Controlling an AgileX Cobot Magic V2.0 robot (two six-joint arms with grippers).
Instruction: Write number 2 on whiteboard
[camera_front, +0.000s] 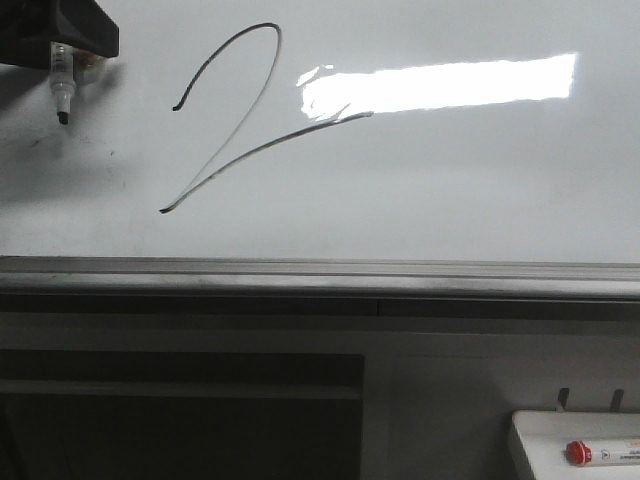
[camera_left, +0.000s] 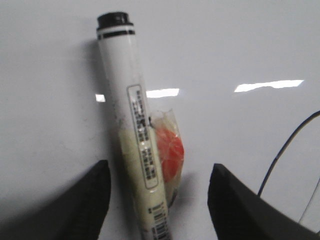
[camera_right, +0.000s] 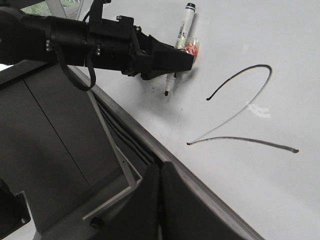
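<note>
The number 2 (camera_front: 210, 172) stands on the whiteboard (camera_front: 450, 190) as a thin black stroke with a hooked top and a long tail. It also shows in the right wrist view (camera_right: 240, 138). My left gripper (camera_left: 160, 167) hovers at the board's upper left, clear of the 2. A white marker (camera_left: 125, 100) wrapped in tape runs between its fingers (camera_left: 95, 195), with a gap on each side, so the gripper is open. The marker's black tip (camera_front: 63, 118) points down. My right gripper (camera_right: 161, 167) is shut and empty, near the board's lower rail.
A grey metal rail (camera_front: 320, 275) runs along the board's lower edge. At the lower right a small white tray (camera_front: 540, 440) holds a red-capped marker (camera_front: 600, 453). The left arm (camera_right: 75, 40) reaches across in front of the board. A metal bracket (camera_right: 120, 175) sits below the rail.
</note>
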